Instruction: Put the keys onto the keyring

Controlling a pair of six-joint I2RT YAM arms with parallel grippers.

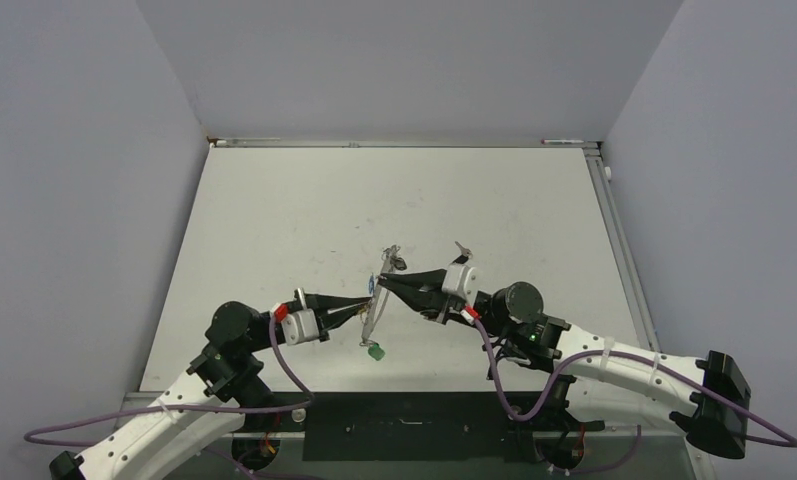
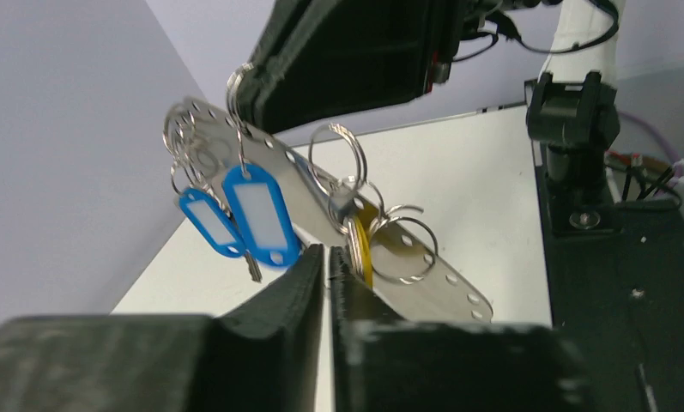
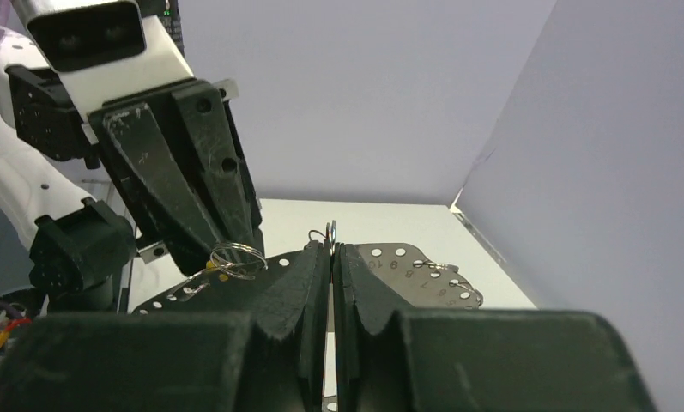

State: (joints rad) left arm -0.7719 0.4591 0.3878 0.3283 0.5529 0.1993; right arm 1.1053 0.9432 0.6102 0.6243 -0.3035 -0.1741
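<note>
Keywork at mid-desk, caught from overhead and from both wrists. Shows two black end effectors meeting tip to tip above the white desk [image 1: 274, 220], with a flat silver metal keyring strip punched with numbered holes [image 2: 297, 196] raised clear of the surface between them.

Finds the left end effector [image 2: 327, 253] just starting to open, fingertips still close together at the keyring strip's lower edge; cannot tell from any view whether the pinch takes the metal itself or one of its rings. Finds the right end effector [image 3: 331, 249] closed, nipping a thin silver split ring [image 3: 330, 230] seen edge-on at the strip's upper end.

Picks out, from the left wrist, two blue plastic key tags [image 2: 261, 215] dangling side by side from small rings near that upper end, a silver key blade [image 2: 252, 268] poking out beneath them, and a yellow tag [image 2: 361, 249] hanging edge-on just beside the left fingertips. Also catches several bare split rings threaded through holes further along.

Places a green plastic tag [image 1: 375, 351] at the strip's near end, hanging or resting, impossible to say. Leaves one small silver key [image 1: 461, 247] lying loose on the desk beyond the right wrist.
</note>
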